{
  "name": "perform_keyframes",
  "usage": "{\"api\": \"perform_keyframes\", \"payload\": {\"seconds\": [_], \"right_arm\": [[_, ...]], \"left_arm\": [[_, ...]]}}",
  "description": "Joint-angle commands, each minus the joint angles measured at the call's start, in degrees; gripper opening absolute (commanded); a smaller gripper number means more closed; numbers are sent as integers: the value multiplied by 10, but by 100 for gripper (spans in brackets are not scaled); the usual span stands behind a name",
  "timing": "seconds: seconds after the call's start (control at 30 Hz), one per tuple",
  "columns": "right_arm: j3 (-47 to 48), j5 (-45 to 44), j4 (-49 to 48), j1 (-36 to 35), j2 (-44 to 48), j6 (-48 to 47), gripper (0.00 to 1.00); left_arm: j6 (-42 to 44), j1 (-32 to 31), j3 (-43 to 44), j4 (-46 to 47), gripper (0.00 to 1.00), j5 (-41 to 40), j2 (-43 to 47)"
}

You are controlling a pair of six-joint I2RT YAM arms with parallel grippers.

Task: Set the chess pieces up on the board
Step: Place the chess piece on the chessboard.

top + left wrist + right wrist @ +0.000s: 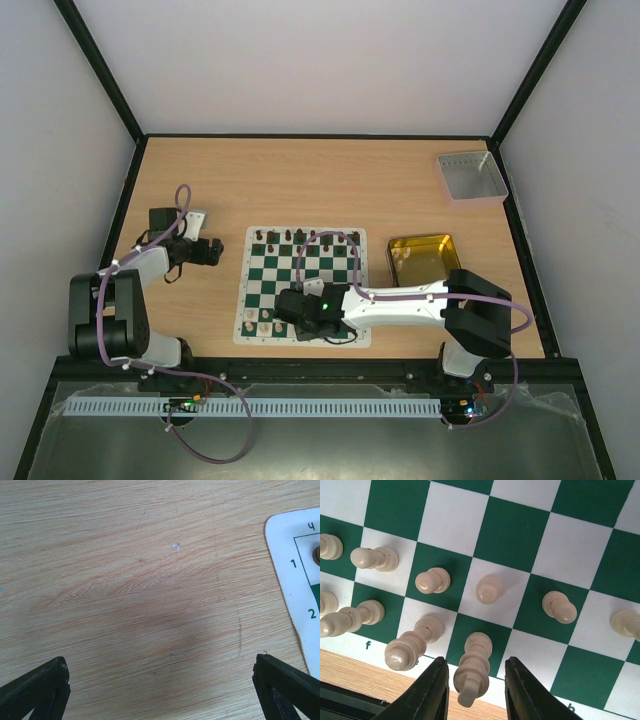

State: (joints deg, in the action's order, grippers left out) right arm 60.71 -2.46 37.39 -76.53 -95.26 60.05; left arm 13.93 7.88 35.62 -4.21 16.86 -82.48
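The board (310, 270) is a green and white checked mat in the middle of the table. Dark chess pieces (290, 237) line its far edge and cream ones (262, 320) stand along its near edge. My right gripper (300, 305) hovers low over the near rows. In the right wrist view its jaws (476, 662) stand open on either side of a tall cream king (475, 667), with a gap on each side. The king stands upright on a green square of the board (510, 535), with cream pawns (489, 589) behind it. My left gripper (160, 662) is wide open over bare wood, left of the board's corner (290, 545).
A gold tin (423, 258) lies just right of the board, close to my right arm. A grey square tray (470, 175) sits at the far right corner. White walls with black frame rails enclose the table.
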Motion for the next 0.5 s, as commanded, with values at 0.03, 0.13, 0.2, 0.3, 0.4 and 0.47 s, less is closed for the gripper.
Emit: {"api": "perform_keyframes", "payload": {"seconds": [0.03, 0.13, 0.2, 0.3, 0.4, 0.47], "right_arm": [[14, -20, 4, -5, -1, 8, 30], [24, -38, 18, -5, 3, 12, 30], [24, -44, 21, -5, 10, 13, 30], [30, -54, 31, -4, 14, 13, 30], [31, -63, 38, -5, 18, 15, 30], [34, -70, 46, -5, 21, 16, 30]], "left_arm": [[1, -2, 7, 1, 100, 0, -1], [1, -1, 7, 1, 99, 0, 0], [1, -1, 7, 1, 99, 0, -1], [1, -2, 7, 1, 100, 1, -1], [1, -2, 8, 1, 99, 1, -2], [1, -2, 8, 1, 99, 1, -2]]}}
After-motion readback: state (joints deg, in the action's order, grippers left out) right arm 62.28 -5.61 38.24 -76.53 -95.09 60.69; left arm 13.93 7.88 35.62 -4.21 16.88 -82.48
